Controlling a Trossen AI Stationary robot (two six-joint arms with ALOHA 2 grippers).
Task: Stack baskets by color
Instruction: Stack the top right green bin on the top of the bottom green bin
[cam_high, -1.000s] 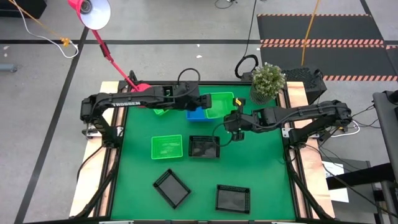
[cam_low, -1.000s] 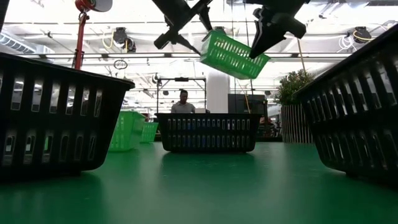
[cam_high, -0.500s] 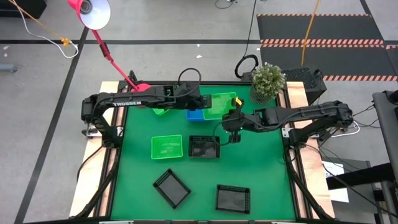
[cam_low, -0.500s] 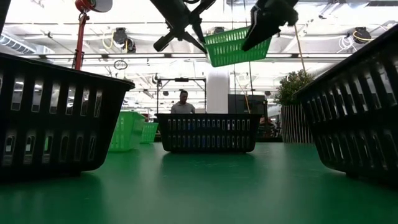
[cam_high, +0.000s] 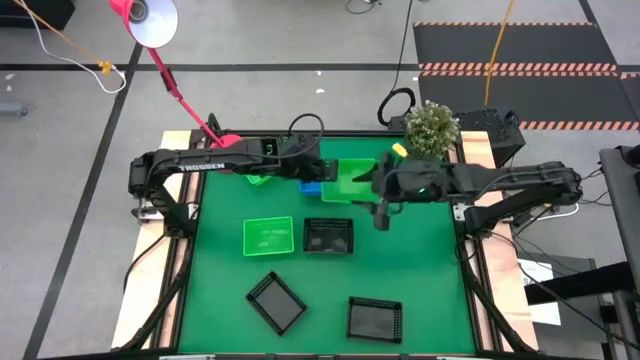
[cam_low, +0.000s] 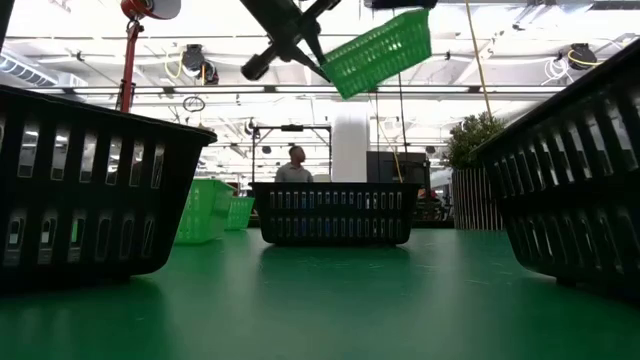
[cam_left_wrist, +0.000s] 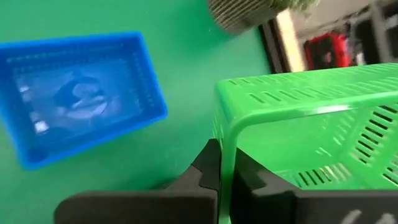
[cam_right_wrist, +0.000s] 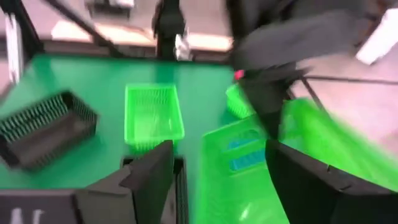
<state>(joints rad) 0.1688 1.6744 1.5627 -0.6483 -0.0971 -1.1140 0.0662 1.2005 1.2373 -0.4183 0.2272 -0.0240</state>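
High view: green worktop. Left gripper at the far middle, jaws clamped on the rim of a raised green basket. Right gripper just beside that basket on its right, jaws apart, holding nothing. A blue basket shows partly under the left arm; another green basket edge lies by the pink lamp base. One flat green basket sits mid-worktop, close to a black basket on its right. Two more black baskets near the front: one turned askew, one square. Potted plant at the far right corner.

Low view: held green basket tilted, well above the worktop; black baskets in front; a person far behind.

Left wrist view: jaws closed on the green rim, blue basket below.

Right wrist view: jaws wide, green baskets beyond
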